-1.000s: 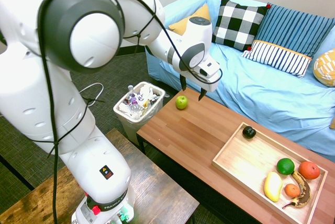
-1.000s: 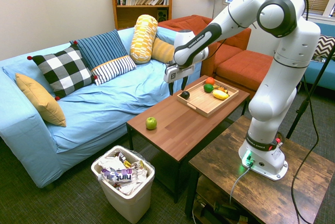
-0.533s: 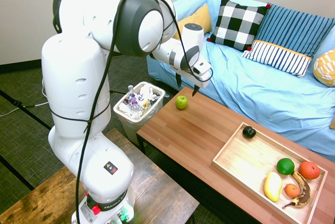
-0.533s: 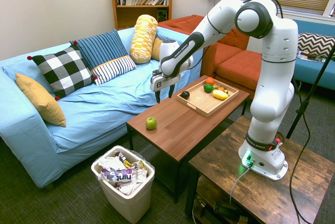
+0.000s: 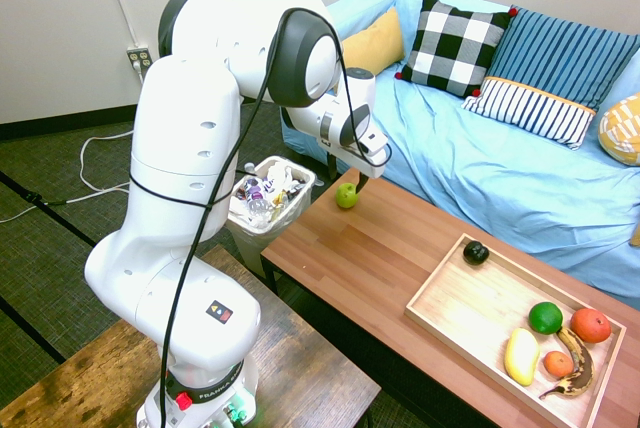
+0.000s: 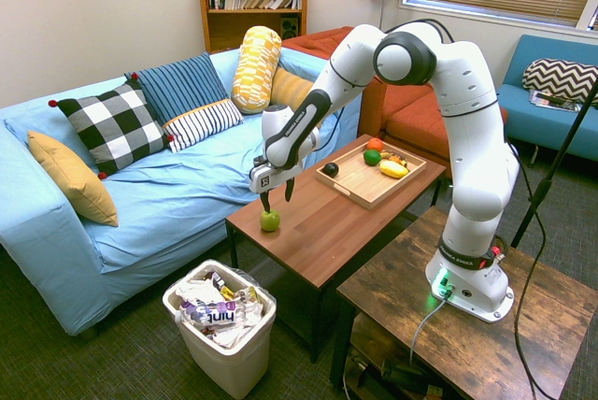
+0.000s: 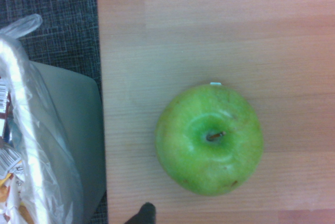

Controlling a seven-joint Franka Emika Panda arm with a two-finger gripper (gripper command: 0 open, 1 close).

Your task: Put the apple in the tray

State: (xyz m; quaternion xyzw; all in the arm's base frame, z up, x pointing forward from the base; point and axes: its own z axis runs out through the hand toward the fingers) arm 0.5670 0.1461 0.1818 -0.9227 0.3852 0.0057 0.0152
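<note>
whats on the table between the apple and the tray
Nothing: in the first exterior view only bare brown tabletop lies between the apple and the tray. The second exterior view shows the same bare stretch.

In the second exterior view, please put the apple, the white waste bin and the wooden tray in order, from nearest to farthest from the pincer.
1. The apple: directly below the open pincer, at the table's end.
2. The waste bin: on the floor, beyond that table end.
3. The tray: at the table's opposite end, holding other fruit.
</note>
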